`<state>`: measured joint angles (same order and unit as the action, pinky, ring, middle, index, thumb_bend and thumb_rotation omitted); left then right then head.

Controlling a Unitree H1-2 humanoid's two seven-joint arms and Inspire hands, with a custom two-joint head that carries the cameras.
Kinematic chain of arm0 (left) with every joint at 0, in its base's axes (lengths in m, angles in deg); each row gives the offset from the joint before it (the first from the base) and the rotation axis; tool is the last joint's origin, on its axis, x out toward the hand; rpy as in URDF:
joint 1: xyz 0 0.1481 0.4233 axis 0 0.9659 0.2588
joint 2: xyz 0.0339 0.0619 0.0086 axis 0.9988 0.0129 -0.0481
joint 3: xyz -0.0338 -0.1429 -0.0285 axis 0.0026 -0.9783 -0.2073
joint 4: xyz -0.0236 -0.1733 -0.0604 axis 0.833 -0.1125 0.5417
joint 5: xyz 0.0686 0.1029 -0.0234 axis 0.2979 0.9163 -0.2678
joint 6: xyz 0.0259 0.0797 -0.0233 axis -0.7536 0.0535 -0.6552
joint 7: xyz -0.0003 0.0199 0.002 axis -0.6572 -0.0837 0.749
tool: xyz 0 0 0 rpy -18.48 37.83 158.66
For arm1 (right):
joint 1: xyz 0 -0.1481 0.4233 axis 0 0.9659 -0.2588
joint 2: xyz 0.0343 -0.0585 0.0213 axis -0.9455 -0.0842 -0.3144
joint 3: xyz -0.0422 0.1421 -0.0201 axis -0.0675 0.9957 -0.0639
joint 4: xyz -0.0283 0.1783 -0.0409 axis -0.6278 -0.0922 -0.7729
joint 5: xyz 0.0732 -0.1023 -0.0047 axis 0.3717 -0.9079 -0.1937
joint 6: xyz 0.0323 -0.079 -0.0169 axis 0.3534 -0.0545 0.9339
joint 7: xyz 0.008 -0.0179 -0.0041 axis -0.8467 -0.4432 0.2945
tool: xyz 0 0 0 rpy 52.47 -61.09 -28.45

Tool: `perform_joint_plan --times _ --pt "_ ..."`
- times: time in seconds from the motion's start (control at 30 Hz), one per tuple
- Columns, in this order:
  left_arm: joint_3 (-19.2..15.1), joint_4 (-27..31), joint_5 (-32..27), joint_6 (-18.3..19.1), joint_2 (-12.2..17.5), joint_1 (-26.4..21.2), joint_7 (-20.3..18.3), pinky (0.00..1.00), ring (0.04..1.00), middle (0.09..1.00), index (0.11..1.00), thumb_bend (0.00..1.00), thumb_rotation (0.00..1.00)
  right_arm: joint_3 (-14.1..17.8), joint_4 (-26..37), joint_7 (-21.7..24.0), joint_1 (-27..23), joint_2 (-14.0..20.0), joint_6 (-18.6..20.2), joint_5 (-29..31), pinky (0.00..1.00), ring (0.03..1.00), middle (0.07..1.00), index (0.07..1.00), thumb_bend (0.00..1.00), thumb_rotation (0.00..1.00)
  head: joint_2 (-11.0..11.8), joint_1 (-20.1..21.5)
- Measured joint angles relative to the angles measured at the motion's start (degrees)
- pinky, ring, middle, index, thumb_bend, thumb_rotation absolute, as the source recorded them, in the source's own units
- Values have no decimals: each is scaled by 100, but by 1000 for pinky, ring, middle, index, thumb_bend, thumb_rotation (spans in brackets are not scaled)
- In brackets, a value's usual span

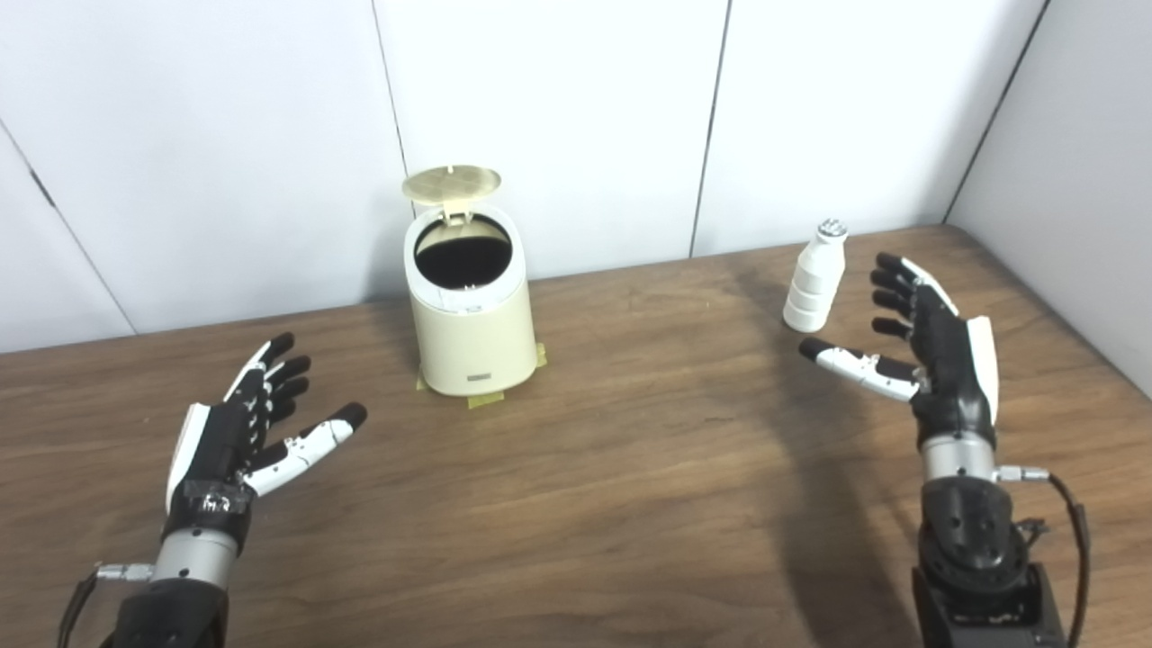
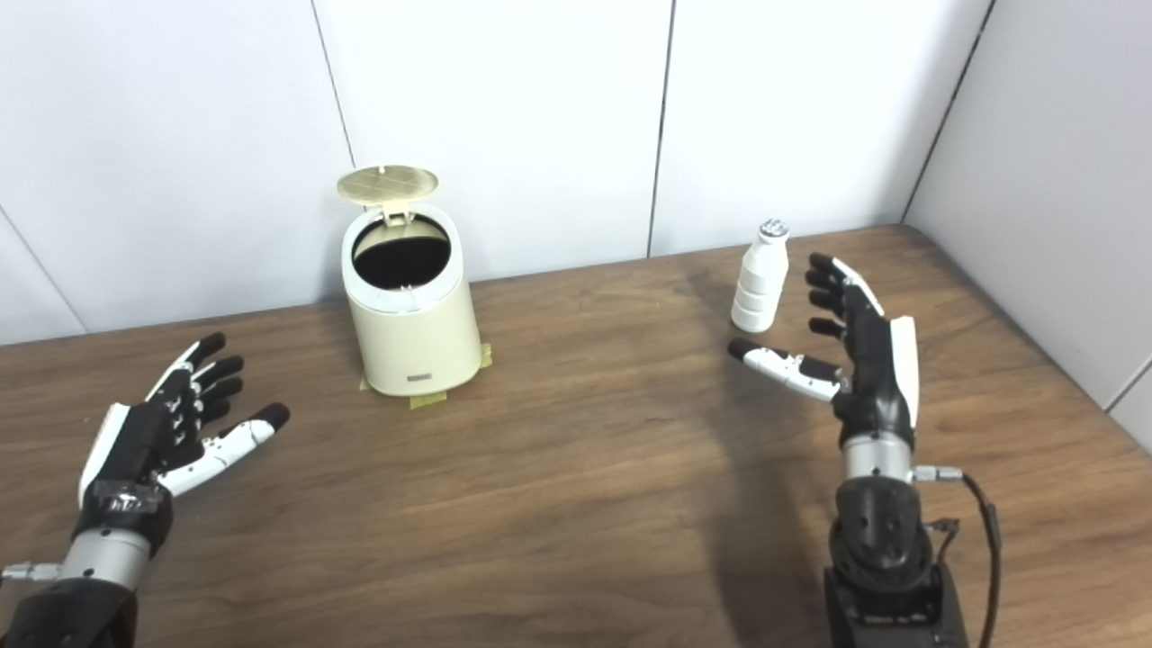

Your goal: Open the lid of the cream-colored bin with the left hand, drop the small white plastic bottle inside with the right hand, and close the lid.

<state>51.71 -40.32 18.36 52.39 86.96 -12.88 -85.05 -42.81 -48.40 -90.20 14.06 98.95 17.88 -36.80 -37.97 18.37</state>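
Lid (image 1: 452,183) already up on bin (image 1: 471,315), both hands empty w/ fingers spread, so right hand (image 1: 927,346) next needs to close round bottle (image 1: 816,277) standing just beside it; left hand (image 1: 243,427) idle.

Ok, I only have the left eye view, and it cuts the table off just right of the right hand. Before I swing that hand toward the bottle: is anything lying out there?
Observer: The right eye view shows more of that side. Only bare wood of the table lies between the right hand and the side wall.
Operator: Is that wall plain where it meets the table, with nothing sticking out?
Observer: Nothing sticks out. A dark seam runs up the wall from the table's edge, which your view crops away.
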Motion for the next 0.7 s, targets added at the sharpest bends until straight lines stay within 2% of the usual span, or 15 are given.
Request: perform_joint_plan --times 0.1,0.17,0.37,0.53,0.7 --pt "39 50 10 42 34 22 -1 886 873 892 971 815 231 -46 -125 55 -149 194 197 -119 727 869 913 911 903 219 -18 -26" --pt "91 78 30 105 67 24 -4 888 871 892 975 812 230 -124 -261 121 -255 312 270 -187 805 921 948 950 934 262 -18 -26" --pt "140 203 107 162 169 25 -5 849 856 884 972 834 217 -303 -629 326 -726 612 533 -351 795 950 984 990 917 138 -35 -61" --pt "133 206 75 161 177 37 -10 817 851 885 965 836 195 -470 -1207 343 -1129 891 532 -565 828 951 980 984 895 124 -44 -105" --pt "152 229 47 163 171 86 -7 863 870 891 970 829 192 -407 -1711 378 -1440 927 644 -505 826 936 963 956 880 99 -53 -88"
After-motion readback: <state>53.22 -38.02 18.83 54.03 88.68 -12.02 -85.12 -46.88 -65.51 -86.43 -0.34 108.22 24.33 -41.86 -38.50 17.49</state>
